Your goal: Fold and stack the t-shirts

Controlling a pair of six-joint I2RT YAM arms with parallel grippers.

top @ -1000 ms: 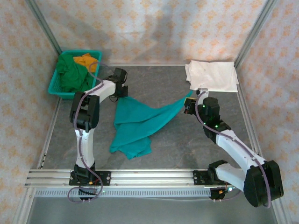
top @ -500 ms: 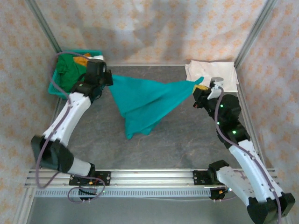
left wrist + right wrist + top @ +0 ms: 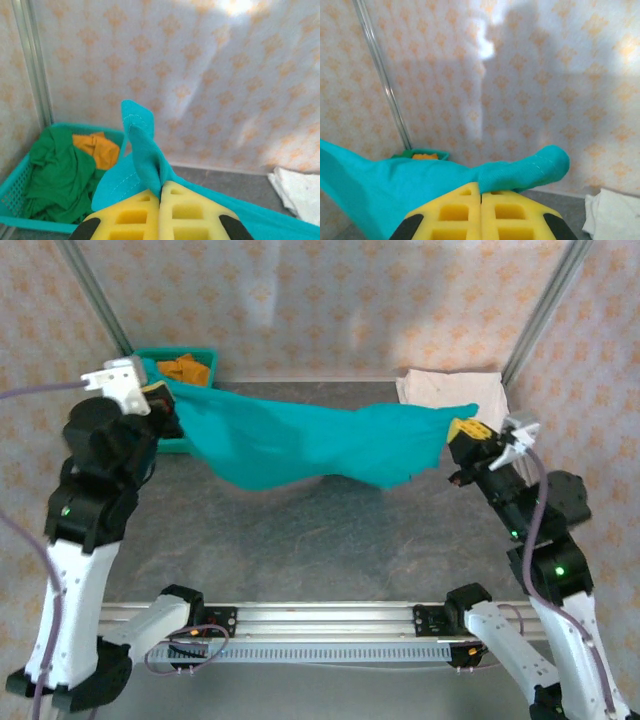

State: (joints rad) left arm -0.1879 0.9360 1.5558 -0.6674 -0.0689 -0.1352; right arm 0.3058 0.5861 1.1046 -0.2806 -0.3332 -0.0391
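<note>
A teal t-shirt (image 3: 310, 443) hangs stretched in the air between both arms, sagging in the middle above the table. My left gripper (image 3: 168, 400) is shut on its left end, where the cloth (image 3: 142, 150) bunches up between the yellow fingers (image 3: 130, 215). My right gripper (image 3: 458, 435) is shut on its right end, with a rolled hem (image 3: 530, 167) sticking out past the yellow fingers (image 3: 512, 212). A white t-shirt (image 3: 450, 388) lies flat at the back right corner. Dark green (image 3: 55, 175) and orange (image 3: 97, 148) shirts lie in the basket.
The teal plastic basket (image 3: 200, 352) stands at the back left corner, partly behind the left gripper. Patterned walls and metal posts (image 3: 545, 305) close in the back and sides. A metal rail (image 3: 320, 620) runs along the near edge. Grey table (image 3: 320, 540) lies under the hanging shirt.
Both arms have risen and spread apart, lifting the teal shirt fully off the table and pulling it out wide. One second ago much of it lay crumpled on the table.
</note>
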